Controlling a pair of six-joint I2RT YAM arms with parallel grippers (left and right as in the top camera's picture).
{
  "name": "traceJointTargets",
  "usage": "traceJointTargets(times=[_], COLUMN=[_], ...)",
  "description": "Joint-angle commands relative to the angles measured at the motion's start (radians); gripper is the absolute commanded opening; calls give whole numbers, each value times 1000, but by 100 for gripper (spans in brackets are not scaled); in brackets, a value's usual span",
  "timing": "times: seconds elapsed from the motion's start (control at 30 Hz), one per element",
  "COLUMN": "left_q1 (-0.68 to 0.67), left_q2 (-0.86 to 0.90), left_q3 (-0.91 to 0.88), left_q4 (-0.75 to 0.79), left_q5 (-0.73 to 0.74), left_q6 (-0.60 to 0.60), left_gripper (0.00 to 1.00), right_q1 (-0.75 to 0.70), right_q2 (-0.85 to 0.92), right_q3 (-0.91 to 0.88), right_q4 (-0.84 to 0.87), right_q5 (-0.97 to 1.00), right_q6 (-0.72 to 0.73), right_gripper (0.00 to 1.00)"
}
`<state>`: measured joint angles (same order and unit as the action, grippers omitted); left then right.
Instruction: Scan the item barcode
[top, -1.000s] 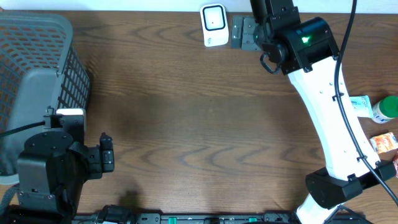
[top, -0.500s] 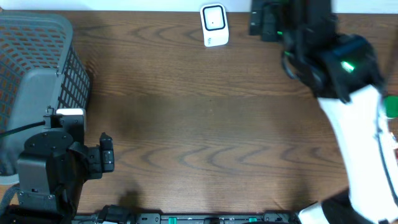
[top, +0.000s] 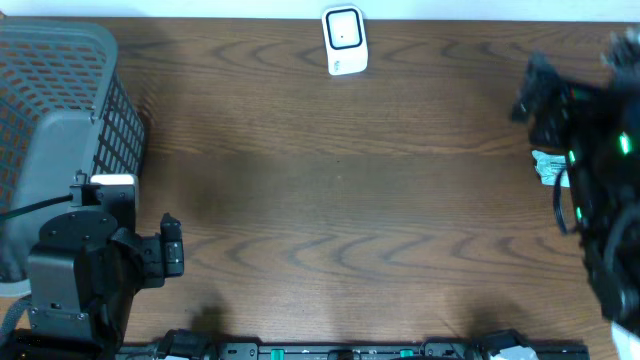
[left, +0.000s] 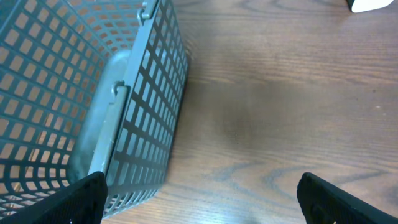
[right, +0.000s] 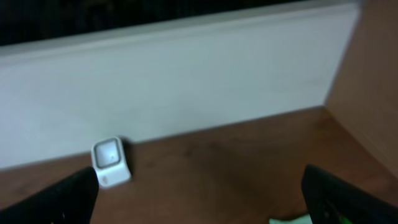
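Observation:
The white barcode scanner (top: 344, 40) stands at the table's back edge; it also shows small in the right wrist view (right: 111, 160). My right gripper (right: 202, 205) is open and empty above the table's right side, and the overhead view shows it motion-blurred (top: 532, 92). A white and green item (top: 546, 166) peeks out from under the right arm, with its pale edge (right: 291, 219) low in the wrist view. My left gripper (left: 208, 202) is open and empty beside the basket, low at the front left (top: 172, 246).
A grey mesh basket (top: 60, 120) fills the left side of the table, close against my left gripper's left finger (left: 81, 198). A white wall (right: 186, 81) runs behind the table, with a wooden side panel (right: 373, 81) at the right.
The right arm has swung from beside the scanner at the back centre over to the table's right edge, covering the items there. The left arm has not moved.

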<state>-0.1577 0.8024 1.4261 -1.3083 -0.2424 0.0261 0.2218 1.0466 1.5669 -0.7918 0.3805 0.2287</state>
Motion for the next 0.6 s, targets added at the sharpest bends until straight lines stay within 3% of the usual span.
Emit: traceJointTargets(times=[0.0, 0.57], left_q1=[4, 4], left_q2=[0, 0], left_q3=[0, 0], left_q4=[-2, -2], left_q5=[-5, -5], left_q6=[-5, -5], left_gripper=[98, 98], right_q1=[-78, -233], right_q2=[-162, -848], right_q3=[-189, -993], right_q4=[65, 523], right_q5=[-87, -182], right_q6=[-10, -33], right_gripper=[99, 99])
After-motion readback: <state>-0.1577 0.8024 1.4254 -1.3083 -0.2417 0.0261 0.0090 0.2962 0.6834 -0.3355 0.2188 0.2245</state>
